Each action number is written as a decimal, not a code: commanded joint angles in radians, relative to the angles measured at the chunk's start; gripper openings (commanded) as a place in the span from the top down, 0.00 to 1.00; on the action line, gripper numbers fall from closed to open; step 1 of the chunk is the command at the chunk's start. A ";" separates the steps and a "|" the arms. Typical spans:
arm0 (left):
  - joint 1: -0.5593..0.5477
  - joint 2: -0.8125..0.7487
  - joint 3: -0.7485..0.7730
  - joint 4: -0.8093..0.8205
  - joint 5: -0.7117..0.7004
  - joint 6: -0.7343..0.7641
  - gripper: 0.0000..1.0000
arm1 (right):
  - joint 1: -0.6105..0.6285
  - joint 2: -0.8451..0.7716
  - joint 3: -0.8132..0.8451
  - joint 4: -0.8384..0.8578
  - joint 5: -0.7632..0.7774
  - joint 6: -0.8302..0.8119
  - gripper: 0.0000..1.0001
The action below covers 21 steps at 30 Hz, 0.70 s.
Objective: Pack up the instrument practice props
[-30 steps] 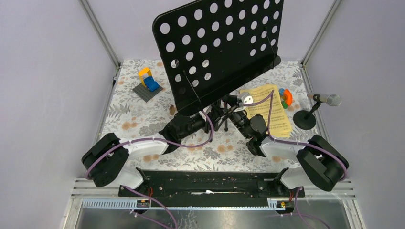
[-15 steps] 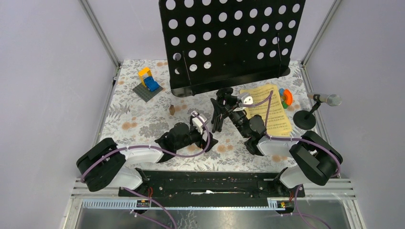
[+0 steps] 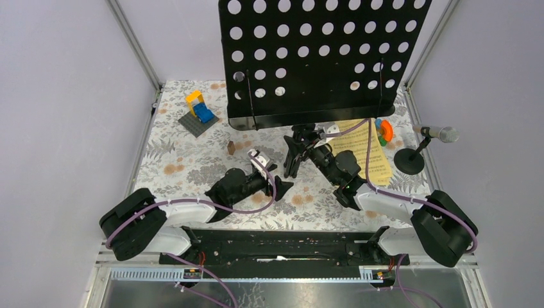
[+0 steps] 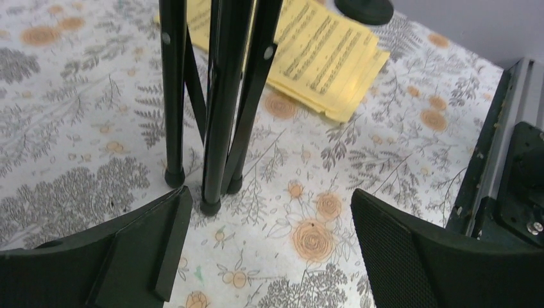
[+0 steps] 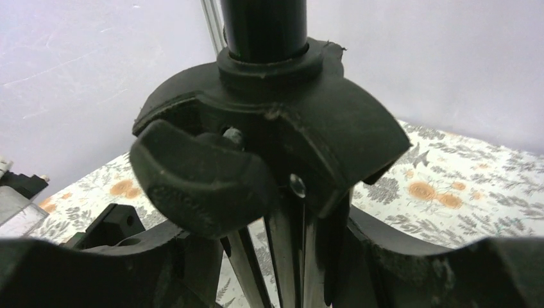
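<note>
The black perforated music rack (image 3: 308, 58) stands upright at the back. Its tripod legs (image 3: 296, 153) are folded together, feet on the floral cloth (image 4: 212, 204). My right gripper (image 3: 308, 149) is shut on the folded legs just below the knobbed collar (image 5: 269, 128), one finger (image 5: 96, 263) on each side. Just near of the feet, my left gripper (image 3: 277, 185) stands open and holds nothing (image 4: 269, 244). Yellow sheet-music pages (image 3: 373, 154) (image 4: 321, 51) lie to the right. A silver microphone (image 3: 439, 133) rests on a disc-based post (image 3: 408, 160) at the right edge.
A yellow-and-blue toy block build (image 3: 197, 110) stands at the back left, with a small brown block (image 3: 231, 147) nearer the middle. An orange-green-blue plastic toy (image 3: 383, 130) lies beside the pages. Cage posts and grey walls close in the floral cloth.
The left gripper opened, let go of the rack and drew back toward the near edge. The rack swung from tilted to upright, and the right gripper closed on its legs.
</note>
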 commanded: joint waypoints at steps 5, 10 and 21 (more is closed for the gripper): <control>-0.015 0.073 -0.012 0.279 -0.010 0.063 0.01 | 0.003 -0.060 0.071 -0.139 -0.080 0.192 1.00; -0.018 0.190 0.042 0.321 -0.022 0.082 0.01 | 0.003 -0.082 0.089 -0.183 -0.115 0.204 1.00; -0.019 0.323 0.065 0.358 -0.090 0.050 0.09 | 0.003 -0.159 0.107 -0.290 -0.194 0.237 1.00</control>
